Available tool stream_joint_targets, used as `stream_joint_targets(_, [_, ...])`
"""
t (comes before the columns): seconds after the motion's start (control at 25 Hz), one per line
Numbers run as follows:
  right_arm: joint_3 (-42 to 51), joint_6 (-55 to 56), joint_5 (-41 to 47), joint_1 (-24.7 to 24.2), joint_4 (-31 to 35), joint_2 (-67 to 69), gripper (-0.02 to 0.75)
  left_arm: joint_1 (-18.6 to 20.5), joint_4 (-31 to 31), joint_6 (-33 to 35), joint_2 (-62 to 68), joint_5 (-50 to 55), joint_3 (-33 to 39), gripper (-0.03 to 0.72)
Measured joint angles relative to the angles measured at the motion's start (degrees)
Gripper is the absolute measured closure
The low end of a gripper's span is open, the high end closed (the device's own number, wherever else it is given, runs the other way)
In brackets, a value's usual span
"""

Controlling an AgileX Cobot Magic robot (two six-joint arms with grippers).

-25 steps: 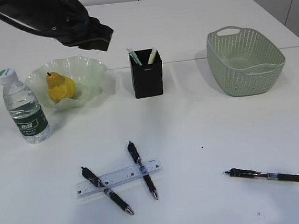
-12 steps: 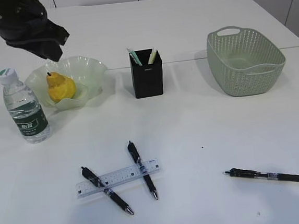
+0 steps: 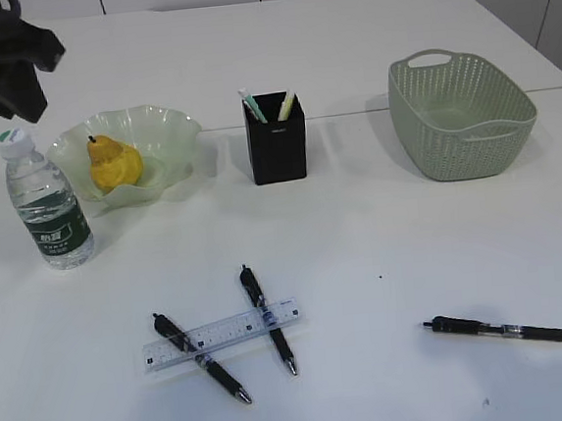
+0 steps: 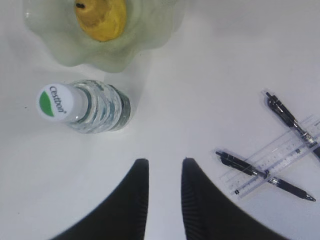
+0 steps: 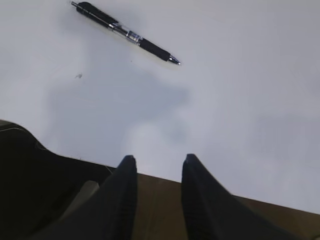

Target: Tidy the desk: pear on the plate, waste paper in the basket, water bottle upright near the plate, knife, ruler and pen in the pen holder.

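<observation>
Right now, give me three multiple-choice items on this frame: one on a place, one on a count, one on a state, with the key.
1. Where is the pear?
A. in the basket
B. in the plate
C. on the bare desk

2. How many pens lie loose on the desk?
A. one
B. two
C. three

3. How is the water bottle standing?
A. upright, capped
B. on its side
C. upside down

Key: 1 B, the pear sits inside the green dish. 2 C, two pens cross the ruler and one lies alone at right. 3 A, it stands beside the plate with its cap on top.
</observation>
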Motion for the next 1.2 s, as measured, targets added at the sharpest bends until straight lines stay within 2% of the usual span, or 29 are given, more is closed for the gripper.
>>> stream_joint_targets(0.36, [-0.4, -1.8, -1.3, 0.0, 1.5, 1.3, 0.477, 0.0, 3.4, -4.6, -4.5, 4.7, 0.0, 0.535])
stream_joint_targets(0.52, [-1.0, -1.9, -2.0, 0.0, 1.6, 1.3, 0.477, 0.0, 3.1, -5.0, -4.9, 4.8, 0.2, 0.499])
stream_joint_targets(0.64, [-1.6, -1.9, -2.0, 0.0, 1.9, 1.3, 0.477, 0.0, 3.3, -5.0, -4.9, 4.8, 1.4, 0.394])
stream_joint_targets(0.76, [-2.1, -2.0, -2.0, 0.0, 2.7, 1.3, 0.477, 0.0, 4.2, -5.0, -5.2, 4.8, 3.8, 0.234])
stream_joint_targets(0.88, [-2.4, -3.0, -2.0, 0.0, 4.4, 1.3, 0.477, 0.6, 5.1, -5.3, -5.7, 4.8, 8.1, 0.145])
stream_joint_targets(1.04, [-2.7, -5.7, -2.0, 0.0, 6.8, 2.0, 0.477, 3.4, 5.1, -6.6, -8.0, 4.7, 14.7, 0.128])
stream_joint_targets(1.2, [-3.0, -8.3, -2.0, 0.0, 8.9, 4.8, 0.477, 7.0, 5.1, -6.8, -12.4, 4.7, 19.4, 0.170])
